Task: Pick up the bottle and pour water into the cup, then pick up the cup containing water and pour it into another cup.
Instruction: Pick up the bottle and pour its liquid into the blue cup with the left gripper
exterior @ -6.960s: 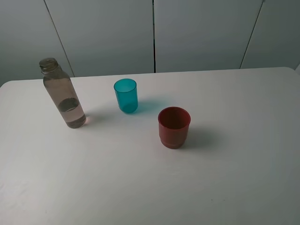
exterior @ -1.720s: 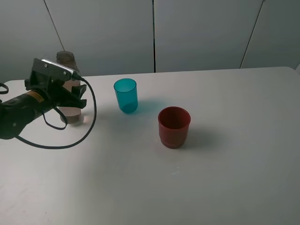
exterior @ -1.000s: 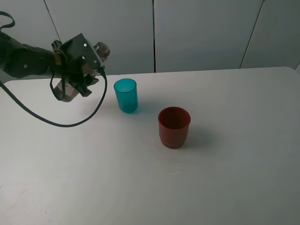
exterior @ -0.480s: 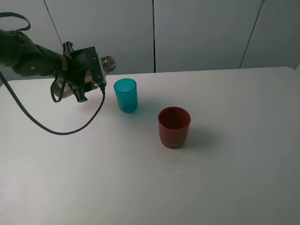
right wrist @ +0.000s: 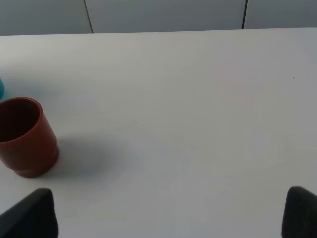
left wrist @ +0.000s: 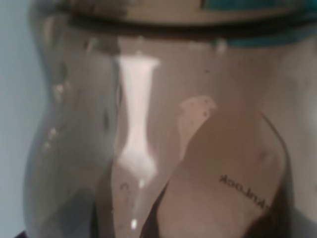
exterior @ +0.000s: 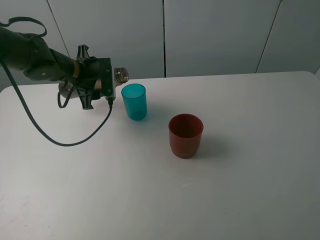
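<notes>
My left gripper [exterior: 98,82] is shut on the bottle [exterior: 120,76] and holds it in the air, tipped almost level. Its open mouth points right, just left of the rim of the teal cup [exterior: 134,101]. I cannot see any water stream. In the left wrist view the clear brownish bottle [left wrist: 148,139] fills the picture, with a sliver of teal cup [left wrist: 257,4] beyond it. The dark red cup [exterior: 185,135] stands upright to the right and nearer the front; it also shows as the red cup [right wrist: 24,136] in the right wrist view. My right gripper [right wrist: 166,218] is open above bare table.
The white table [exterior: 240,180] ends at a grey panelled wall [exterior: 210,35] behind. A black cable [exterior: 60,142] loops down from the left arm over the table's left side.
The left arm has tipped the bottle further toward level and carried its mouth right, up to the teal cup's rim. Both cups stand where they were.
</notes>
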`<action>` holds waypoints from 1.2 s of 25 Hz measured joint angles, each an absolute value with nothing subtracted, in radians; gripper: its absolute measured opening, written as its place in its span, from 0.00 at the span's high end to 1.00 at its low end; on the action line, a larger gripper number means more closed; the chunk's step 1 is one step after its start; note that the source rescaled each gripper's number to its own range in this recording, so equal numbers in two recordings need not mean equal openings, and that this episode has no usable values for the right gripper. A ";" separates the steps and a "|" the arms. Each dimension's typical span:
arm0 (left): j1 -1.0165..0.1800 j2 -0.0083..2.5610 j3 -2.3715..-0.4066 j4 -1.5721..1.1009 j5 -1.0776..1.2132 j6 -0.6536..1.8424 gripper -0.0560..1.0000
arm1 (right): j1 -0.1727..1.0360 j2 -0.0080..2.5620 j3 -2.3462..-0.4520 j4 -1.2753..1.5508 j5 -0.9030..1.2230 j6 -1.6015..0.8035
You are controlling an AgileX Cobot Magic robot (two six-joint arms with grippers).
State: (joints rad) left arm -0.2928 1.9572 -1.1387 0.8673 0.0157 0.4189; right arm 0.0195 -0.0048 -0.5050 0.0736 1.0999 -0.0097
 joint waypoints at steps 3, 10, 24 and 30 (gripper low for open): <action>-0.293 1.957 -1.139 0.897 0.016 0.451 0.94 | 0.019 -0.005 -0.505 0.074 1.100 -0.010; -0.293 1.960 -1.149 0.909 0.018 0.546 0.94 | 0.019 -0.005 -0.505 0.074 1.100 -0.010; -0.295 2.027 -1.255 0.924 0.000 0.582 0.94 | 0.019 -0.005 -0.505 0.074 1.100 -0.010; -0.295 2.027 -1.257 0.982 -0.010 0.602 0.94 | 0.019 -0.005 -0.505 0.074 1.100 -0.010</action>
State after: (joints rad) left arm -0.2948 2.0274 -1.2571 0.9816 -0.0099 0.6023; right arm 0.0195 -0.0048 -0.5050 0.0736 1.0999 -0.0097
